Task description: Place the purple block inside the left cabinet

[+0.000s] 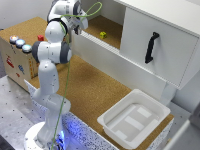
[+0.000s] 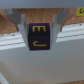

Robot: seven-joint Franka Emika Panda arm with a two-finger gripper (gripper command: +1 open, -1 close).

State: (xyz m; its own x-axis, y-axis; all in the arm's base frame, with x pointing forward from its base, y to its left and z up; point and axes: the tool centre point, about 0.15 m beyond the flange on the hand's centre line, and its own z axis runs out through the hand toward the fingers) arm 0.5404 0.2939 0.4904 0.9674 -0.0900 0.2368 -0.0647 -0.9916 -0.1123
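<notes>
Wrist view, nearest: purple block (image 2: 39,38), dark purple with yellow markings on its faces, clamped between the two fingers (image 2: 21,29) of the gripper (image 2: 40,31); jaws closed on the block, one finger on each side. Beyond it, a white ledge and a strip of cork-brown floor.

Exterior view, foreground: white plastic bin (image 1: 134,118), shallow, resting on the cork tabletop (image 1: 95,85) towards the exterior view's right. Beside it, the white Panda arm (image 1: 49,65) rising from its base at the table's near edge, with a green cable (image 1: 67,75) running along it.

Middle: wooden box (image 1: 17,57) at the exterior view's left, bearing coloured round buttons on top and a small red item near them.

Far: the arm's gripper (image 1: 80,22) at the front edge of the left cabinet (image 1: 107,25), open compartment, white walls, cork-brown floor. A small yellow-green block (image 1: 103,35) lies on that floor. To the exterior view's right, a white door (image 1: 157,47) with a black handle (image 1: 151,47).
</notes>
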